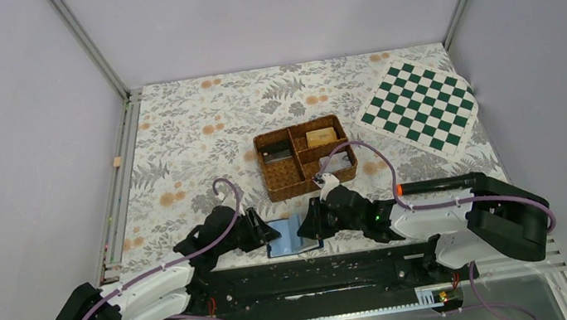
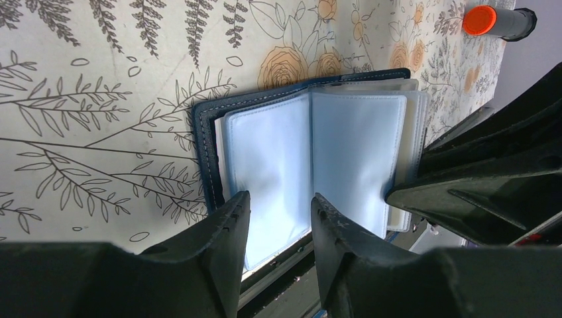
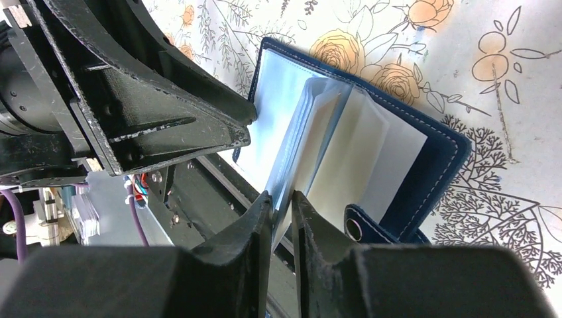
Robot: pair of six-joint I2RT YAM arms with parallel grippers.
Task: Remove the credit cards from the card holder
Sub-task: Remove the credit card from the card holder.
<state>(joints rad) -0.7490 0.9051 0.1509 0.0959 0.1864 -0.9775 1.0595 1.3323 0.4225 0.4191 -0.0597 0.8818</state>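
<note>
1. The card holder [image 1: 289,237] lies open at the table's [image 1: 177,141] 6 o'clock edge, right between the two arms, navy cover down and light blue pages up.
2. The step looks like digging for a card. The right gripper [image 3: 281,197] comes in from 3 o'clock with its jaws nearly together on the edge of the clear leaves, which stand up off the right page. No card is out yet, and I honestly can't see which pocket holds one.
3. The left gripper [image 2: 280,197] sits at 9 o'clock with its jaws apart, tips on the near edge of the left page. I'd guess it's pinning the cover flat.
4. Next move, I reckon: get hold of a card rather than bare plastic, then pull along the pocket while the left side holds the cover down.
5. The snap tab [image 3: 354,228] pokes out just beside the right fingers and might snag.
6. Further out there's a wicker tray [image 1: 265,171] at 12 o'clock, an orange-capped marker [image 1: 434,186] at 3 and a checkerboard [image 1: 421,107] at 2. None of them are in the way.
</note>
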